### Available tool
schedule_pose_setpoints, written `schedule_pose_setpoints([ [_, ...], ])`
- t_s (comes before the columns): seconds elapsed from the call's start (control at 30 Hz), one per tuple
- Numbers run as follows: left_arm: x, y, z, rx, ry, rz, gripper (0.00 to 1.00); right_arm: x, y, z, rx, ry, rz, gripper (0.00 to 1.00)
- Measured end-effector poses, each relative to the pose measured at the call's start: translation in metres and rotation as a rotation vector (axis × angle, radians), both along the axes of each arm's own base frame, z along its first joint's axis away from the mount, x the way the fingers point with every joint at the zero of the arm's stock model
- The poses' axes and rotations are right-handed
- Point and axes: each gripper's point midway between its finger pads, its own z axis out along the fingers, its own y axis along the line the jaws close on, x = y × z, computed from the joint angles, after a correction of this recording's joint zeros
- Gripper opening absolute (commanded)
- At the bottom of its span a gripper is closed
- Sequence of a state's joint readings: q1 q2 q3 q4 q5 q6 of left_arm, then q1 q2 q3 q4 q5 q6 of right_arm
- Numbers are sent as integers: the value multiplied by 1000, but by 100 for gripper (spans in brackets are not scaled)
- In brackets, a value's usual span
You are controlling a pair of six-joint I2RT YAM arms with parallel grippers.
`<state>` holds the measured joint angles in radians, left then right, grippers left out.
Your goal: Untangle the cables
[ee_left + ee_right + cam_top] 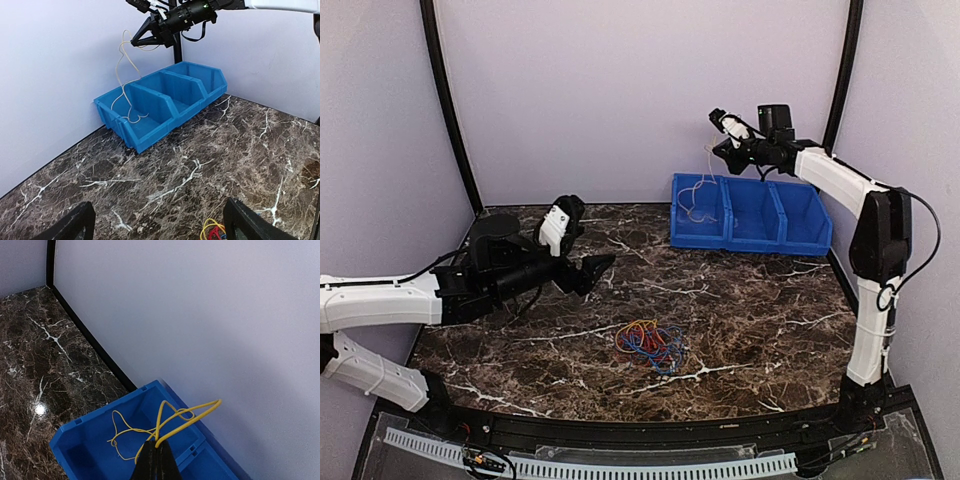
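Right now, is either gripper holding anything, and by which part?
Right gripper pinches the yellow cable by its top loops, above the blue bin. Left gripper holds nothing.

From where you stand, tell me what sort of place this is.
Probably a robot test cell: plain walls box in a marbled table, with a blue bin and a cable tangle on it.

The bottom edge of the left wrist view cuts off most of the cables (212, 231).
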<state>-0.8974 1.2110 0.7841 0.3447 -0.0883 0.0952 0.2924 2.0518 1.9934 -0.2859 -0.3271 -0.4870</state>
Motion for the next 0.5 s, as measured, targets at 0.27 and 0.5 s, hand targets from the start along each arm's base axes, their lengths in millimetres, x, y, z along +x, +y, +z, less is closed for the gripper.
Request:
schedule_pose_setpoints([
  [0.27,5,17,-3,12,-50,56,91,-16,-7,-29,-15,51,-18,0],
  [0.5,2,26,16,-12,-96,70,91,-15,-6,-23,20,47,-24,0],
])
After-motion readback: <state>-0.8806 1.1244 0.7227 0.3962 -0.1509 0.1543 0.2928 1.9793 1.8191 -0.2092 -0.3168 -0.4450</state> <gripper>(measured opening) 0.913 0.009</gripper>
